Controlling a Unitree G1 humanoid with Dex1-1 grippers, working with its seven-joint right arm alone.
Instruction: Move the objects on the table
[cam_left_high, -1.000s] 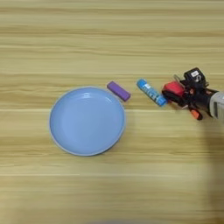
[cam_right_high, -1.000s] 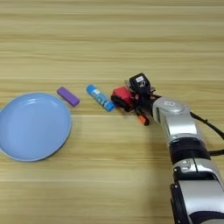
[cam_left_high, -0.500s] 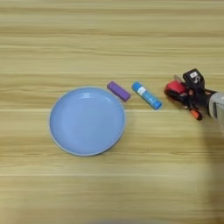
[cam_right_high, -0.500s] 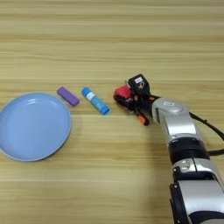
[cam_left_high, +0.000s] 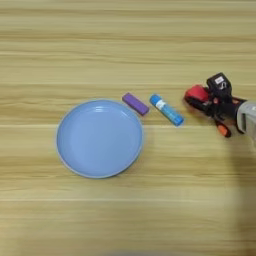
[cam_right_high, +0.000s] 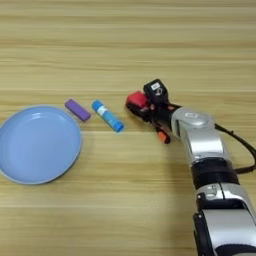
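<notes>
Glue stick, blue with a white band near its upper end, lies on the worktop slanting from upper left to lower right, just beside the purple bar and near the rim of the blue plate. A second ago it lay further right, close against the red cube and the pincer; it has since slid left in two short stages, while the bar and plate kept their places. That reads as a push, and the tube now has clear wood between it and the cube.

The red cube sits at the pincer's tip, with the pincer's own orange parts under the wrist. The black fingers are partly closed and grip the cube.

For room: bare wood lies wide above the row of things and below the plate. Leftward travel for the tube is short, since the bar blocks it and the plate rim follows. The silver forearm takes up the lower right.
</notes>
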